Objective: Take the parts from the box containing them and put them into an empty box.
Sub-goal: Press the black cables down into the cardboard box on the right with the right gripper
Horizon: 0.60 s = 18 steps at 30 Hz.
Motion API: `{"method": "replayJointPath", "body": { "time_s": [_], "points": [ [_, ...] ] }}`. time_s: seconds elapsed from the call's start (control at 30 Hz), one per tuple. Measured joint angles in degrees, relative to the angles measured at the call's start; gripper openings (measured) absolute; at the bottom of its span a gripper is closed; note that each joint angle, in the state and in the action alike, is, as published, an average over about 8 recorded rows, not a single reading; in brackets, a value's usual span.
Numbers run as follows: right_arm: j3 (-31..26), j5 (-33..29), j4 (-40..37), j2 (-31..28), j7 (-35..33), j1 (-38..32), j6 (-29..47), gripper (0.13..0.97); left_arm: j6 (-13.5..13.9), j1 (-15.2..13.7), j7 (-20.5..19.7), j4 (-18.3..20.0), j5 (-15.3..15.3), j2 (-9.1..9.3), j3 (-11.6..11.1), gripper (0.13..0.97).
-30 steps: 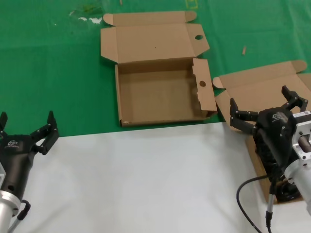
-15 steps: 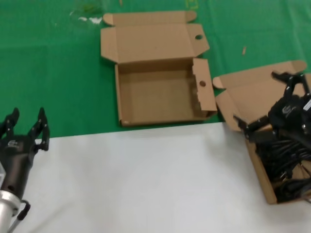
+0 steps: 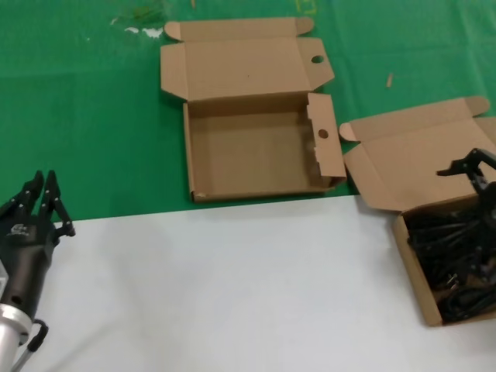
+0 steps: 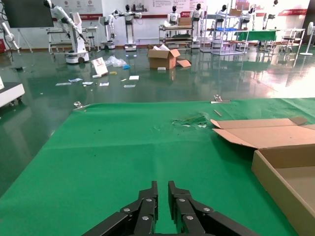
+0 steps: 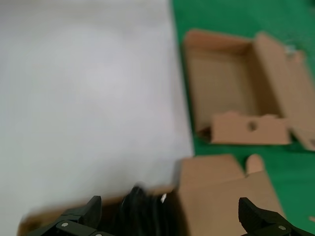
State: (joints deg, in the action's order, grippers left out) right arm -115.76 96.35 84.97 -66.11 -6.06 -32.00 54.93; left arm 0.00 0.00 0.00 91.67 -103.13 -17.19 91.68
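- Nearest, the left gripper (image 3: 39, 203) waits at the desk's (image 3: 232, 287) near-left, its fingers (image 4: 147, 206) pressed almost together and empty.
- At the right edge, the right gripper (image 3: 477, 174) hangs over the box containing them (image 3: 407, 248), fingers spread wide — nothing gripped yet.
- The parts (image 3: 453, 252) lie there as one tangled black heap, so a grab could likely drag several bundles at once, or a finger might catch the cardboard wall and shift the box.
- Farther back, the empty box (image 3: 256, 147) sits open on the green cloth (image 3: 85, 108).
- A small logo marks the left gripper — unreadable.
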Motion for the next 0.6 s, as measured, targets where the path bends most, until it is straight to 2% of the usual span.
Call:
{"method": "replayJointPath", "body": {
  "time_s": [0.27,0.43,0.6],
  "points": [
    [-3.8,-8.3,-12.2,5.5,-11.2,-12.6,14.1,0.957,0.0,0.0,0.0,0.0,0.0,0.0,0.0,0.177],
    [-5.1,-12.0,-18.0,8.9,-15.5,-17.8,18.2,0.949,0.0,0.0,0.0,0.0,0.0,0.0,0.0,0.151],
    [-5.5,-14.2,-22.7,11.8,-18.6,-21.0,19.9,0.899,0.0,0.0,0.0,0.0,0.0,0.0,0.0,0.14]
  ]
}}
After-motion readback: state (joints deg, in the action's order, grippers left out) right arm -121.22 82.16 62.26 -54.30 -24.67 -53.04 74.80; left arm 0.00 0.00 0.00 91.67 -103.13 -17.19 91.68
